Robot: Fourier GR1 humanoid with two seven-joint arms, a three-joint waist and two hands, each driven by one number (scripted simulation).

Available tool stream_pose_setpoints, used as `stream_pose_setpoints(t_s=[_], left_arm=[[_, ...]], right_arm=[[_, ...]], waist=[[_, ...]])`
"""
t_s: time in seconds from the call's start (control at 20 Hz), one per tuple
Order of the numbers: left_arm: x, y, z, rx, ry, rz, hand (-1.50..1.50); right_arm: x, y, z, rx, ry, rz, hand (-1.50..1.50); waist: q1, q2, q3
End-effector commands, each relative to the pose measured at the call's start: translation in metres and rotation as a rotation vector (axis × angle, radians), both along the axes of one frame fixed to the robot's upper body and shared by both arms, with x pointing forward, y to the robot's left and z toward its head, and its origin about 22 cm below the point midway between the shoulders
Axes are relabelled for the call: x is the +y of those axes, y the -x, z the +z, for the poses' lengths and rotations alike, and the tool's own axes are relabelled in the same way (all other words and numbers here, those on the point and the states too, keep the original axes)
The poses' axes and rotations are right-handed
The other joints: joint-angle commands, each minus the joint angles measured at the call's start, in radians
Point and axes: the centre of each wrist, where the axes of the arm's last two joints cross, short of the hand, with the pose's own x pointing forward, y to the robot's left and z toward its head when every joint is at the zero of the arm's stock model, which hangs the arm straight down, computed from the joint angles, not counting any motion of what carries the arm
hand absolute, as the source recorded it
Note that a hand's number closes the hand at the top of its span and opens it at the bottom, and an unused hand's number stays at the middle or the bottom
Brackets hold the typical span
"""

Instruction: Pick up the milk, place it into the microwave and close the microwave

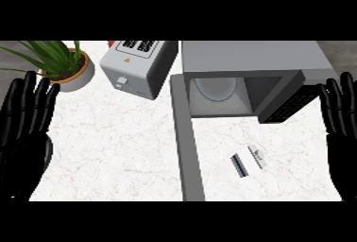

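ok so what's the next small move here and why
Probably bring the right hand in and down toward the milk. That hand is open at the view's right edge, nearer than the left hand, and holds nothing. The milk sits on the counter in front of the microwave, whose door stands open, so grasping comes first.

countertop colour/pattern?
The countertop is white marble with faint brownish veins, clearest in the head view.

A silver toaster (136, 66) stands askew at the rear of the white marble counter (111, 142), near a green plant in a grey pot (61, 66) at the rear left corner.
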Motion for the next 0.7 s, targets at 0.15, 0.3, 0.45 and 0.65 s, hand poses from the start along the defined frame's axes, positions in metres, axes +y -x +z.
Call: stream_pose_setpoints(t_s=[0.15,0.3,0.45,0.65], left_arm=[[-0.002,-0.005,-0.004,0.000,-0.031,-0.003,-1.50],[-0.009,0.004,-0.023,0.148,0.132,0.000,-1.50],[-0.027,0.012,-0.032,0.155,0.131,0.004,-1.50],[-0.049,0.029,-0.034,0.172,0.146,-0.016,-1.50]], right_arm=[[0.008,0.048,0.006,0.008,0.030,-0.138,-1.50],[0.030,0.059,-0.026,0.168,-0.049,-0.094,-1.50],[0.032,0.087,-0.038,0.180,-0.055,-0.110,-1.50],[0.039,0.104,-0.058,0.194,-0.045,-0.101,-1.50]], waist=[[0.024,0.021,0.005],[0.019,0.019,0.005],[0.019,0.019,0.006],[0.024,0.019,0.006]])
